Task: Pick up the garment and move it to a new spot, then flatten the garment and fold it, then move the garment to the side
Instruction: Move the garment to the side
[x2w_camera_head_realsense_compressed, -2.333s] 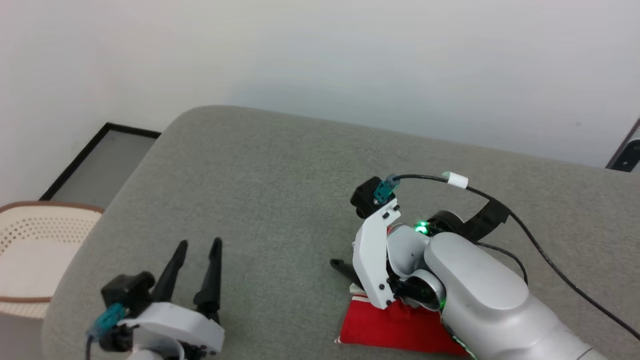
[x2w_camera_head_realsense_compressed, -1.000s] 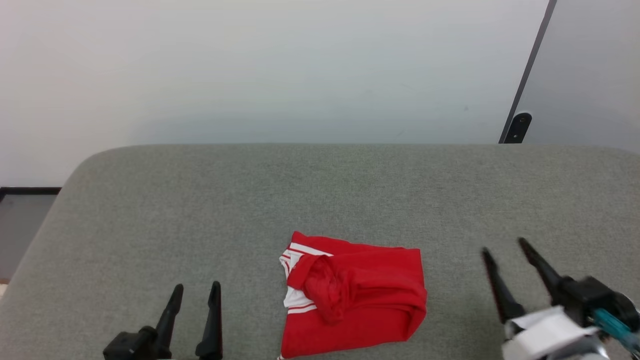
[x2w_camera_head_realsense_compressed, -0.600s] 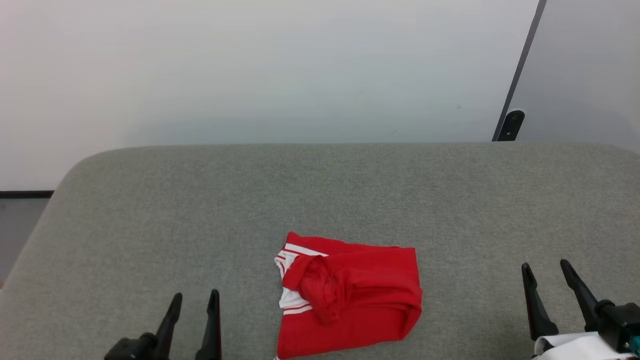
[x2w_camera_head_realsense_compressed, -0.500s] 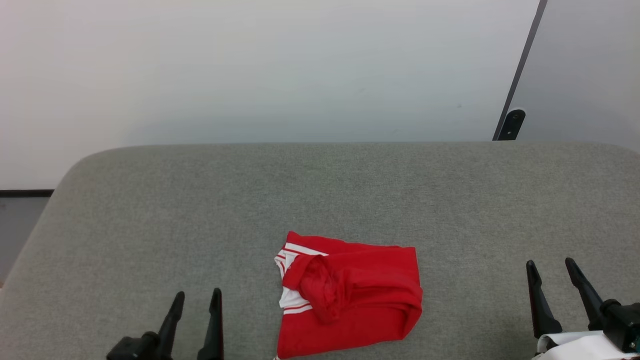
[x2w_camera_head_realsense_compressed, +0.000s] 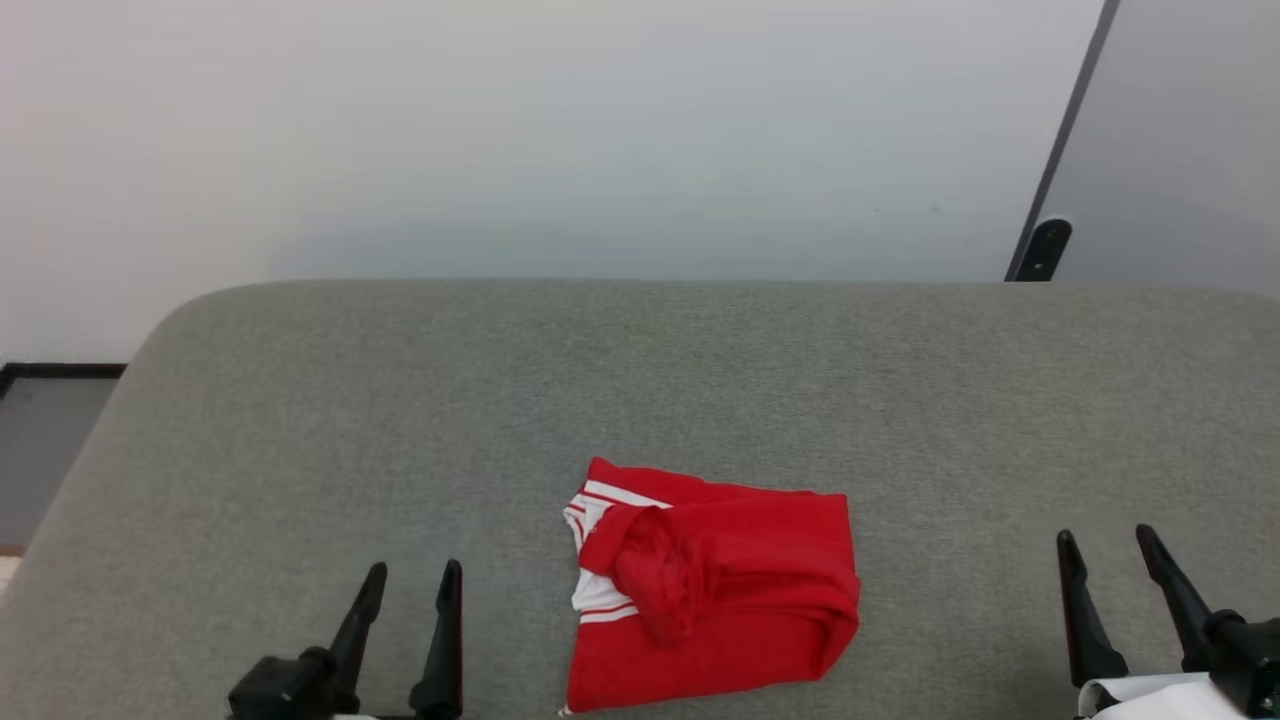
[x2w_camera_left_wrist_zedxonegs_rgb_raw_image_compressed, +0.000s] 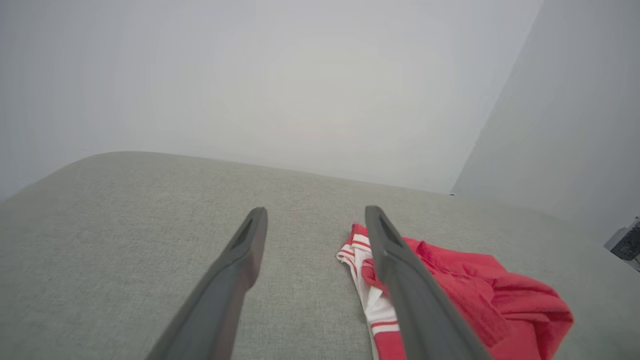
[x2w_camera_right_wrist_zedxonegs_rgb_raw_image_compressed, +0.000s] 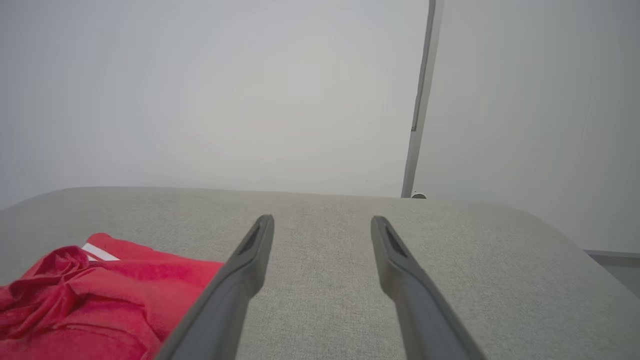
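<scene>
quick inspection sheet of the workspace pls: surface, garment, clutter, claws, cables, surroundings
surface: grey padded top, rounded corners
job's things: red garment lying as a loosely folded bundle near the front edge, white striped trim at its left end
clutter: nothing seen
grippers: left claw open, empty, apart from the garment; right claw open, empty, apart from it
cables: nothing seen
surroundings: white wall behind; grey panel at the right
</scene>
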